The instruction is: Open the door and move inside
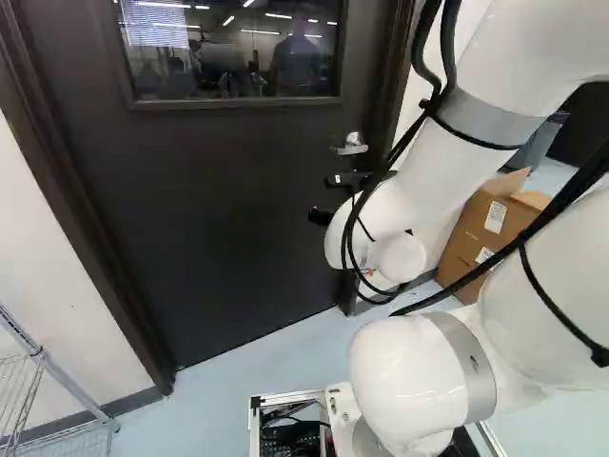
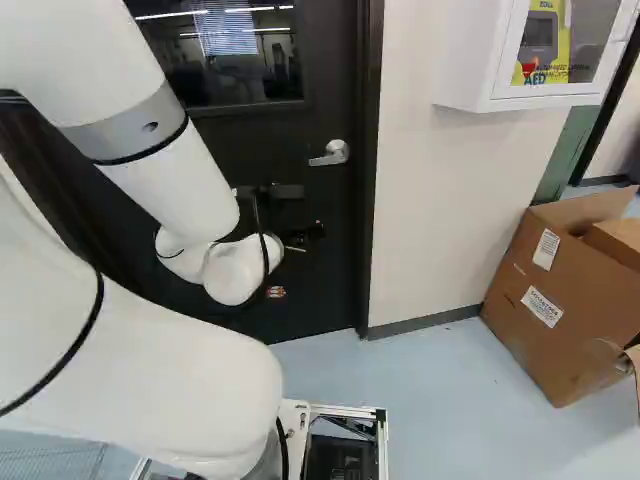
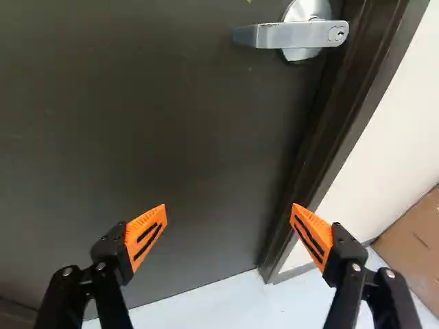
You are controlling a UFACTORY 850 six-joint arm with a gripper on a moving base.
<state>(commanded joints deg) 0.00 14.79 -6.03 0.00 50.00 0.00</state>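
Dk door [image 3: 171, 137] shut, lever hdl [image 3: 295, 34] silvery

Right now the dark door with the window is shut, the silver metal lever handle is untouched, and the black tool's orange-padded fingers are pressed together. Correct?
Not the fingers: in the wrist view, the black tool's orange-padded fingers stand wide apart. The rest holds: the dark windowed door is shut and the silver metal lever handle is untouched.

The arm [image 2: 180, 180] hides part of the door [image 2: 325, 230], whose top both base views cut off.
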